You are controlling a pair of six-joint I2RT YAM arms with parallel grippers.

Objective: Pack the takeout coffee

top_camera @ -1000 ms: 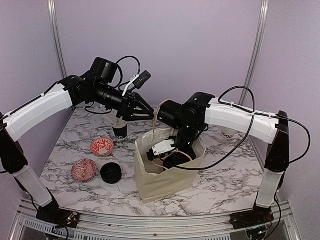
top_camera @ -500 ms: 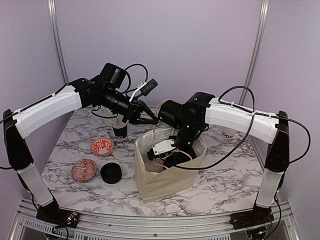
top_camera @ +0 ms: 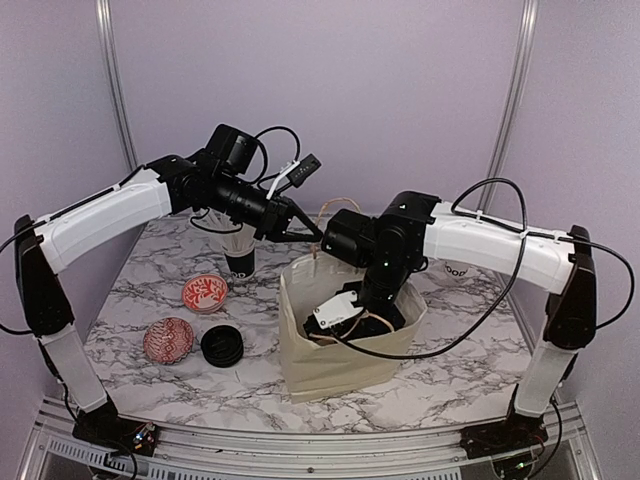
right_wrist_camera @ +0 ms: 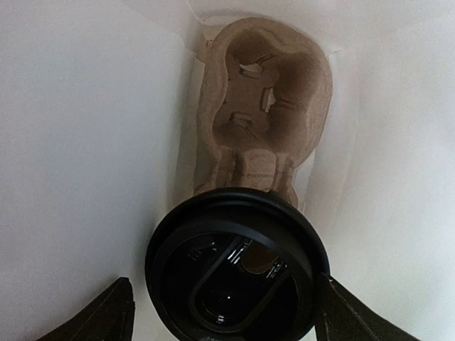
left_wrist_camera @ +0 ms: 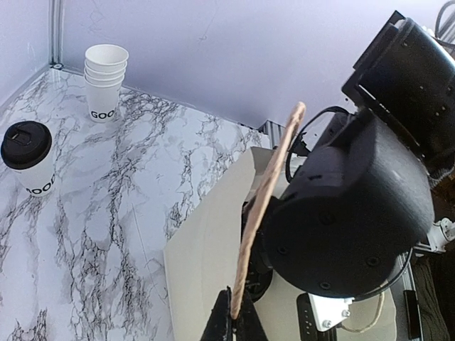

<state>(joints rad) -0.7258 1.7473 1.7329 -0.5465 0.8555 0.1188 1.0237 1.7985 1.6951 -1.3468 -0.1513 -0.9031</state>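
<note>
Coffee cup (right_wrist_camera: 234,266) inside bag (top_camera: 345,352)

Legible lettering — black print near the bases of the paper cups.
"GOO" stands on the bottom cup of the stack of white paper cups (left_wrist_camera: 105,82) at the far side, and partly cut off on the lidded white cup (left_wrist_camera: 30,160) nearer left; "ood" shows on a half-hidden white cup (top_camera: 455,268) at far right.
</note>
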